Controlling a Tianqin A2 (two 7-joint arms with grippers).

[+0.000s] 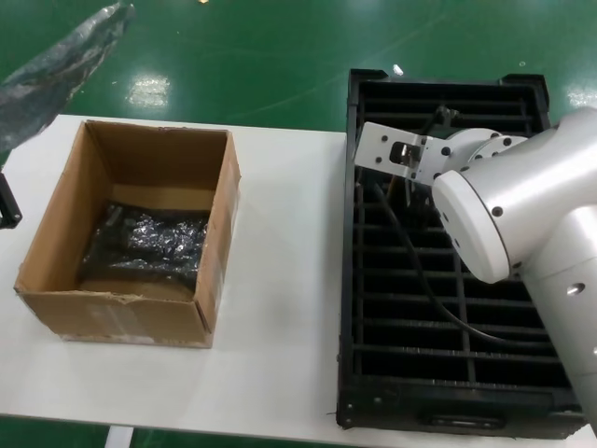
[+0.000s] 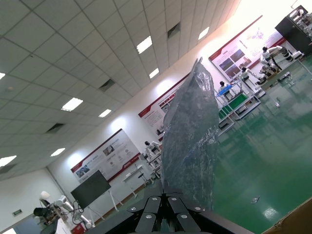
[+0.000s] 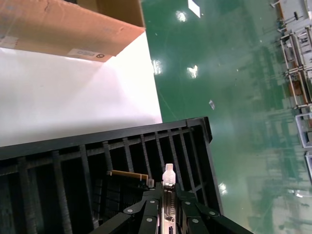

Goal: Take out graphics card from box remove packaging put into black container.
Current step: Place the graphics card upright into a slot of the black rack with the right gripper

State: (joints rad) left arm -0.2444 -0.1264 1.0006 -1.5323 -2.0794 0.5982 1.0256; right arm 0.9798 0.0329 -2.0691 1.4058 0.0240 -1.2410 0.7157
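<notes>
1. While the right arm is reaching over the black container (image 1: 448,373), the left arm is holding the packaging (image 1: 65,70) up high, off the far left corner of the counter (image 1: 280,280).
2. The left gripper (image 2: 165,201) is pinching the bottom edge of the empty, crinkly bag, its jaws clamped shut on it, and the bag is standing up above the gripper.
3. The right gripper (image 3: 168,195) is hanging low over the far end of the black container, in its left column of slots.
4. Its jaws are squeezing together on the graphics card (image 3: 168,207), whose silver end bracket is showing between them.
5. A gold-edged strip of the card is poking out to one side, down among the slots.
6. The box (image 1: 131,308) is sitting open on the white counter, well apart from the black container.
7. A shiny dark wrapped bundle (image 1: 149,245) is lying flat on the bottom of the box.
</notes>
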